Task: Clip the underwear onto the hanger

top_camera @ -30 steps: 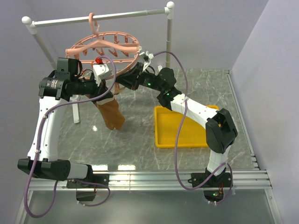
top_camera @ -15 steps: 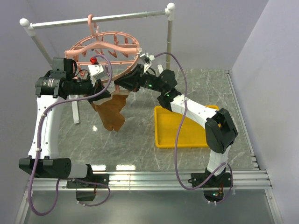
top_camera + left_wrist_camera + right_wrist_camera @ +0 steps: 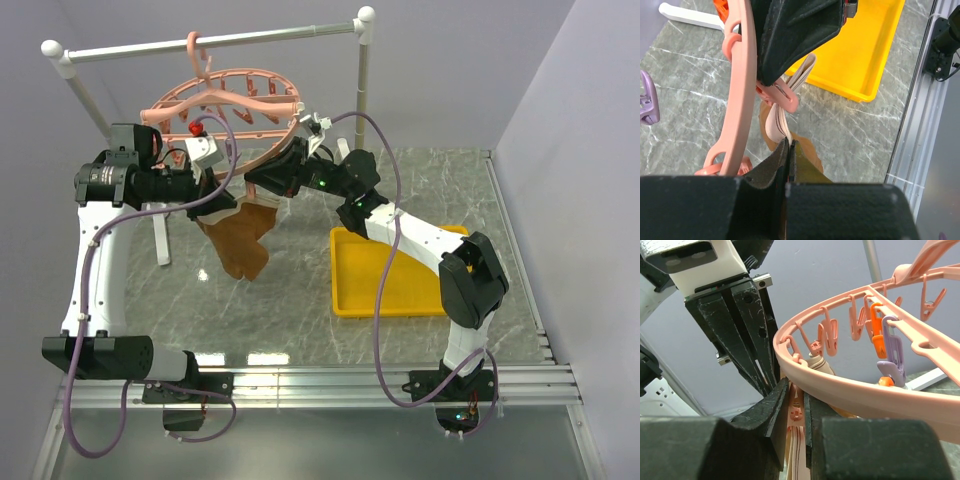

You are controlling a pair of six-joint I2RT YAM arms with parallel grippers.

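The salmon-pink hanger (image 3: 225, 100) hangs by its hook from the rail. The brown underwear (image 3: 240, 240) dangles under its near rim, between both grippers. My left gripper (image 3: 789, 142) is shut on the tan waistband (image 3: 776, 117), just below the hanger rim (image 3: 742, 75); in the top view the left gripper (image 3: 220, 200) sits at the cloth's left top corner. My right gripper (image 3: 796, 390) is shut on a pink clip (image 3: 796, 412) under the rim (image 3: 865, 390), with the striped waistband (image 3: 799, 455) running down between its fingers. In the top view the right gripper (image 3: 254, 182) is beside the left one.
The white rail (image 3: 210, 40) stands on posts at the back, with one foot (image 3: 160, 240) by the left arm. A yellow tray (image 3: 350, 290) lies under the right arm. Orange (image 3: 877, 335) and purple (image 3: 890, 352) clips dangle further along the rim.
My left gripper has barely moved, and the cloth's top edge is still stretched between the grippers. The right gripper has barely moved.
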